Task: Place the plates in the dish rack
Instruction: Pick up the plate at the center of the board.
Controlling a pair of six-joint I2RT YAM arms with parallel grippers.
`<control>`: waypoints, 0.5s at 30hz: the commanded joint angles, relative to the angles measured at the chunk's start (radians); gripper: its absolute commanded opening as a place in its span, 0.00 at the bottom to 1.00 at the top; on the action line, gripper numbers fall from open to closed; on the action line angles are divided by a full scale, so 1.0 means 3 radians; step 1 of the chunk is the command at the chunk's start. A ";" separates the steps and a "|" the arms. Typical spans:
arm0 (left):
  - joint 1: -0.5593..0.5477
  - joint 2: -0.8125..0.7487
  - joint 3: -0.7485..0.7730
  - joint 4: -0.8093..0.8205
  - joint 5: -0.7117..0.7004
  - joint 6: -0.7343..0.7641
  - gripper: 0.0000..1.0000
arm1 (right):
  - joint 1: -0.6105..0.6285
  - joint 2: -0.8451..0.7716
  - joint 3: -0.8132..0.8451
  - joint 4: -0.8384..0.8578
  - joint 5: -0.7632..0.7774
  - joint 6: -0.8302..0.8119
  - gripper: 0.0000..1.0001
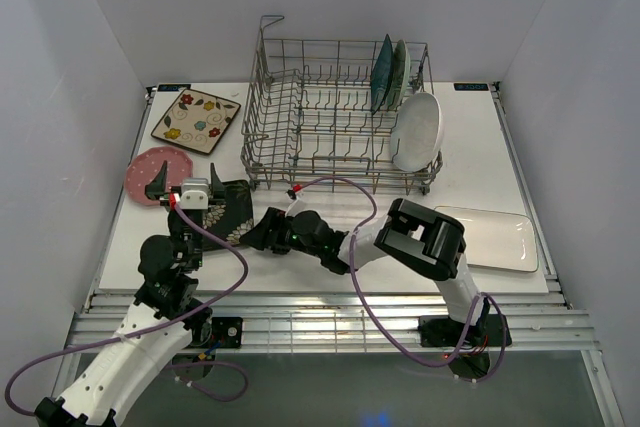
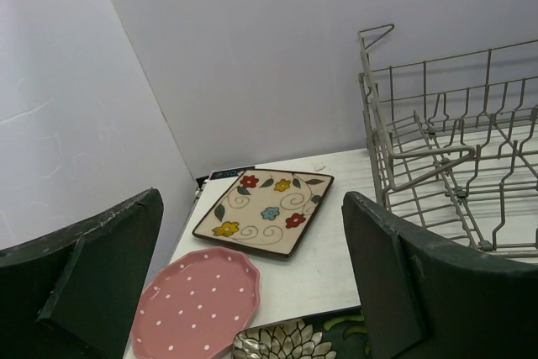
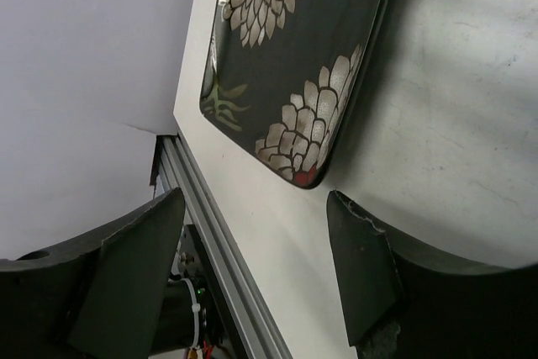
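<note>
Dark floral square plate [image 1: 232, 209] lies flat on the desk [image 1: 480, 147], front-left. My right pincer [image 3: 252, 208], released, sits low by its corner, I judge for pickup. My left pincer [image 2: 252, 199] hangs released above it, the dish rack [image 1: 258, 117] beyond.

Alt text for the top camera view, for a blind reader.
The left gripper and right gripper, both open, flank a dark patterned plate. Behind, a wire dish rack has three plates at its right end; three others lie nearby.

At twelve o'clock the wire dish rack [image 1: 340, 112] is holding a teal plate [image 1: 383, 74] and mint-green plate [image 1: 401, 69] upright, a white oval plate [image 1: 417, 131] leaning alongside. A white rectangular plate [image 1: 488, 237] is lying flat at four; floral square [image 1: 196, 119], pink round [image 1: 158, 174] and dark square [image 1: 228, 212] are lying around nine.
</note>
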 commanded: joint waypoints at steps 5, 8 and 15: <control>-0.0002 -0.0032 0.0028 0.0036 -0.0050 0.0060 0.98 | -0.0025 0.0138 0.0306 -0.0040 0.0279 0.0023 0.73; -0.0002 -0.0047 0.0022 0.0030 -0.0050 0.0065 0.98 | -0.0025 0.0189 0.0337 -0.0051 0.0330 0.0033 0.72; -0.0002 -0.0037 0.0012 0.0030 -0.0035 0.0070 0.98 | -0.0040 0.0393 0.0515 -0.0112 0.0340 0.0054 0.70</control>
